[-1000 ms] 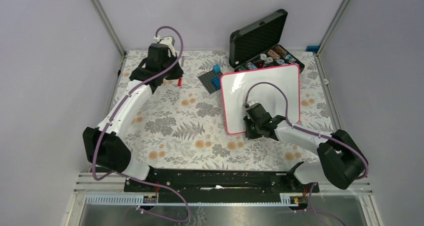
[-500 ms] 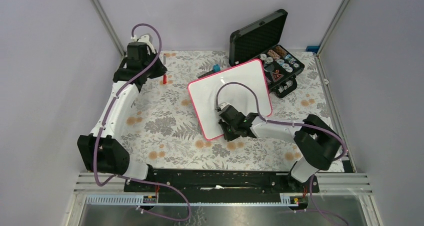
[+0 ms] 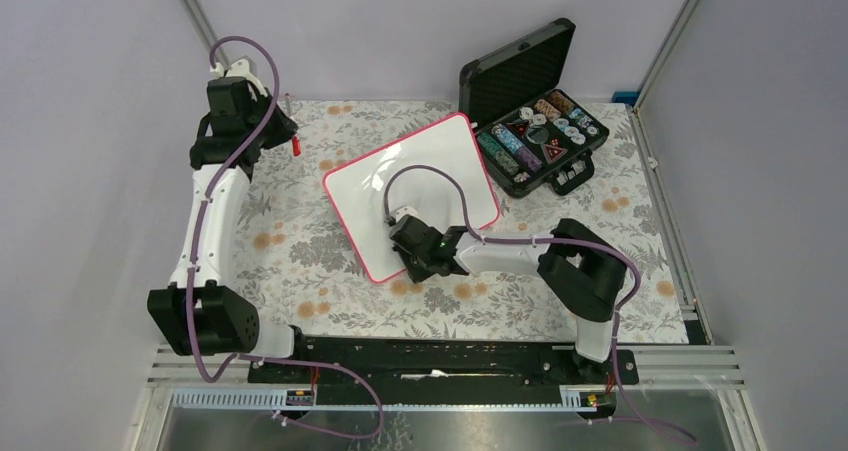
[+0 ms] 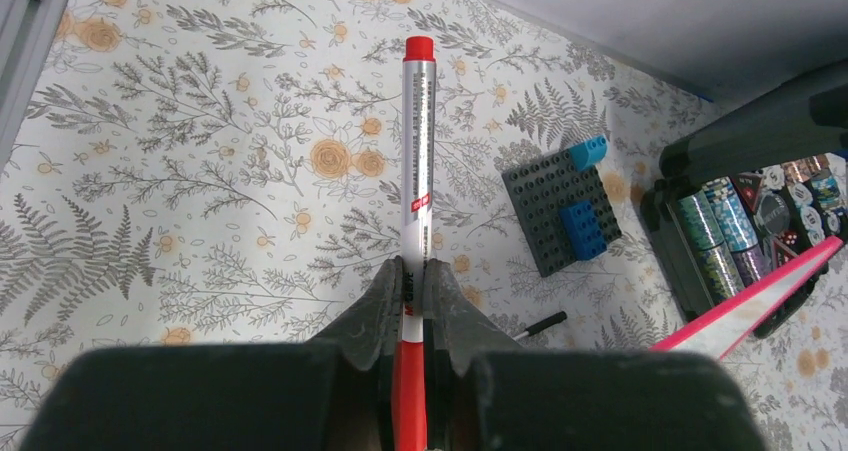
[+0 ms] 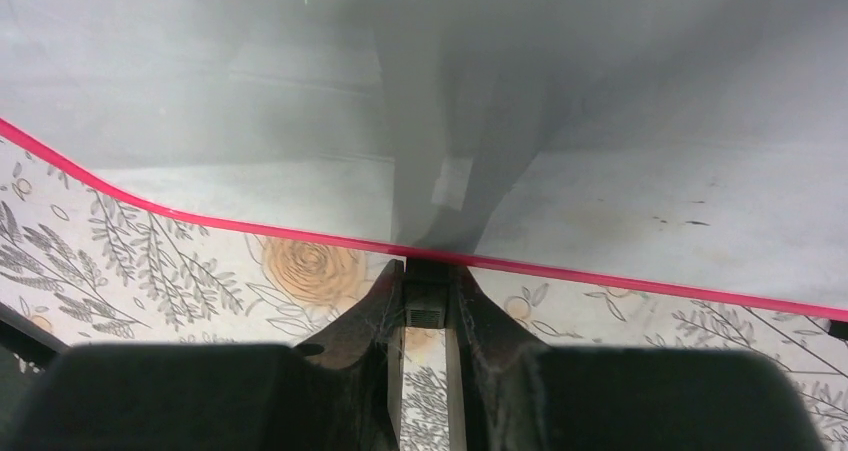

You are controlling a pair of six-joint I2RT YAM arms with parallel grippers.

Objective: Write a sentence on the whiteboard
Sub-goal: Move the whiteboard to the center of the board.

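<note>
The board (image 3: 360, 191) lies at the middle of the top view, turned so that one corner points to the upper right, near the case (image 3: 530, 121). Its face is plain glossy white inside the pink-red rim.

The right gripper (image 3: 415, 256) sits at the board's lower edge, just below the middle of the frame. In the right wrist view its jaws are closed on that edge: the two fingers (image 5: 385, 301) meet the pink rim at the centre of the frame, with the board (image 5: 600, 121) filling the upper half and the floral cloth (image 5: 150, 261) below.

The left gripper (image 3: 245, 121) is in the upper left of the top view, well apart from the board. In the left wrist view the left gripper (image 4: 411, 271) is clamped tight on a marker (image 4: 418, 151), which runs straight up the middle of the frame to its red end at the top.

At the right of the left wrist view a grey plate (image 4: 560, 206) with blue bricks (image 4: 582, 229) lies on the cloth, and the board's pink edge (image 4: 750, 306) crosses the lower right corner in front of the open case (image 4: 720, 241).
</note>
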